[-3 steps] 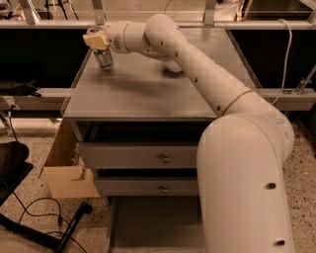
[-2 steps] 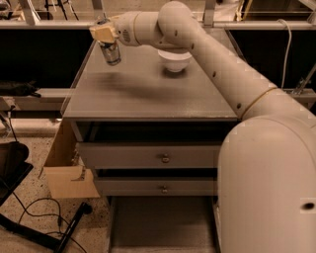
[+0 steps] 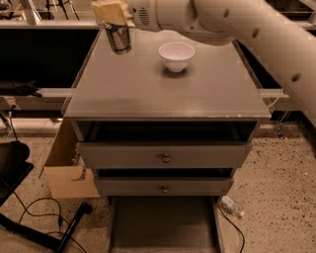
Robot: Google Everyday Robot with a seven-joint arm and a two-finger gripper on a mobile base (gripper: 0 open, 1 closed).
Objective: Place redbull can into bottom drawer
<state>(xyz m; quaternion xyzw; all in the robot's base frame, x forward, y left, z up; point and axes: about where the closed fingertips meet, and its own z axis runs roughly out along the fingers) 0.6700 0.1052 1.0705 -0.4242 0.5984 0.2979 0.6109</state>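
Gripper (image 3: 112, 15) at the top left, its tan fingers closed on the top of the redbull can (image 3: 119, 38). The can now hangs above the cabinet top's (image 3: 163, 94) back-left corner, higher than a second ago. The arm has risen, leaving the white bowl (image 3: 176, 55) uncovered. The bottom drawer (image 3: 163, 222) stands pulled open below, nothing in it.

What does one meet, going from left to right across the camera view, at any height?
cardboard box on the floor → redbull can, held in the gripper at the top left, above the table → white bowl → small bottle on the floor
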